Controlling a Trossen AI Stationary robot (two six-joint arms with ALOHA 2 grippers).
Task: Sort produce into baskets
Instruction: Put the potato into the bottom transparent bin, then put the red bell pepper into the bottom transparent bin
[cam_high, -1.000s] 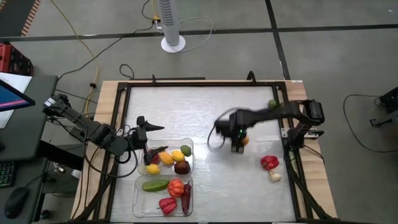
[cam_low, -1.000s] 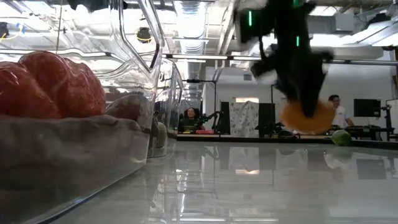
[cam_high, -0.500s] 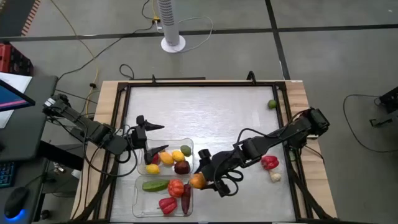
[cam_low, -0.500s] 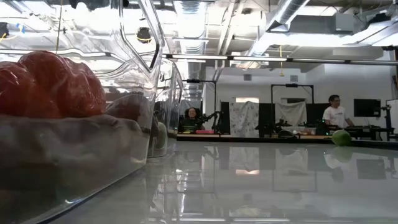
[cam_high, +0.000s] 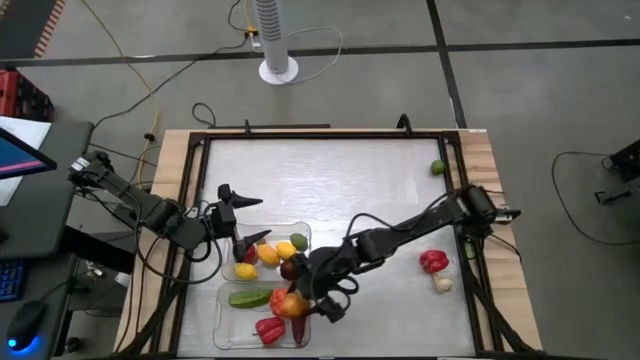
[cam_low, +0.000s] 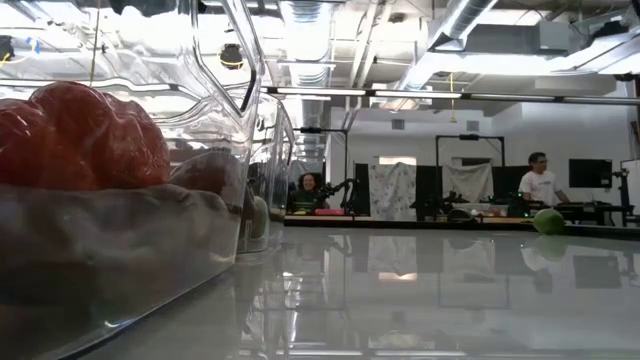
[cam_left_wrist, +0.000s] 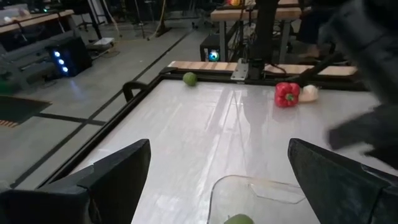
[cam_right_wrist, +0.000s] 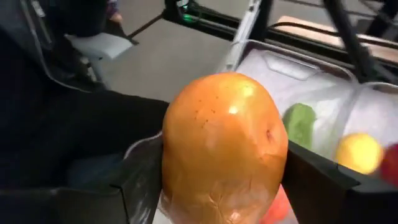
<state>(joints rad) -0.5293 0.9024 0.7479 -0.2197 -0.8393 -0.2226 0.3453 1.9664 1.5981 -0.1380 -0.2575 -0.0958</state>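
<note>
My right gripper (cam_high: 300, 300) is shut on an orange fruit (cam_right_wrist: 224, 149) above the near basket (cam_high: 228, 325), which holds green, red and dark purple pieces. The far basket (cam_high: 303, 232) holds yellow, orange, green and dark red pieces. My left gripper (cam_high: 262, 220) is open and empty at the far basket's left side; it also shows in the left wrist view (cam_left_wrist: 217, 180). A red pepper (cam_high: 433, 262), a white garlic piece (cam_high: 443, 285) and a green lime (cam_high: 438, 168) lie on the table at the right. My right gripper pinches the orange fruit by its two opposite sides (cam_right_wrist: 171, 162) between its two fingers (cam_right_wrist: 140, 180). The arm reaches in from the table's right, slanting down. The fruit (cam_high: 297, 306) is lifted clear, over the near basket's right end.
The black frame rail (cam_high: 460, 190) runs round the table top. In the low view the near basket's wall (cam_low: 150, 250) fills the left and the lime (cam_low: 548, 220) sits far right. People show in the room behind. Bare table lies between the baskets and the right-hand pieces.
My right gripper has carried the orange fruit from the table's middle right toward the left and near edges, out of the low view, and now holds it over the near basket. The fruit has stayed lifted clear.
</note>
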